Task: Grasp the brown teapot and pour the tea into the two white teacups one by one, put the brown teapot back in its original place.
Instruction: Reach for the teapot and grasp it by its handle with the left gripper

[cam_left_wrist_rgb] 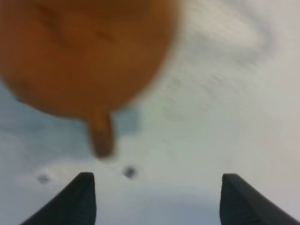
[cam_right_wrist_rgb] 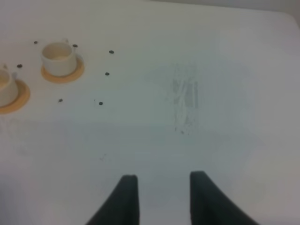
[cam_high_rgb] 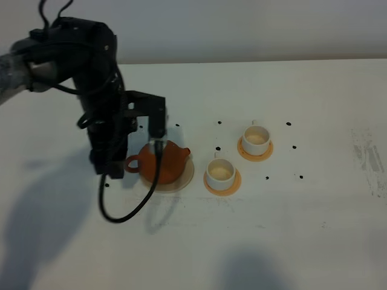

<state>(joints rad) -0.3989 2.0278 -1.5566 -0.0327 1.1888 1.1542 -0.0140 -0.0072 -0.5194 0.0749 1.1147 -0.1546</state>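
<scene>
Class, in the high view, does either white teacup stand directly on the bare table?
No, the near teacup and the far teacup each stand on an orange coaster.

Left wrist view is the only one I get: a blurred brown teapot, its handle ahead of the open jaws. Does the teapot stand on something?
Observer: Yes, the brown teapot sits upright on the pale round disc.
Operator: Which way does it face?
Observer: Its spout points toward the nearer teacup; the farther teacup stands beyond, each on an orange coaster.
Operator: Are the cups filled?
Observer: Their insides look tan, perhaps tea; I cannot be sure.
</scene>
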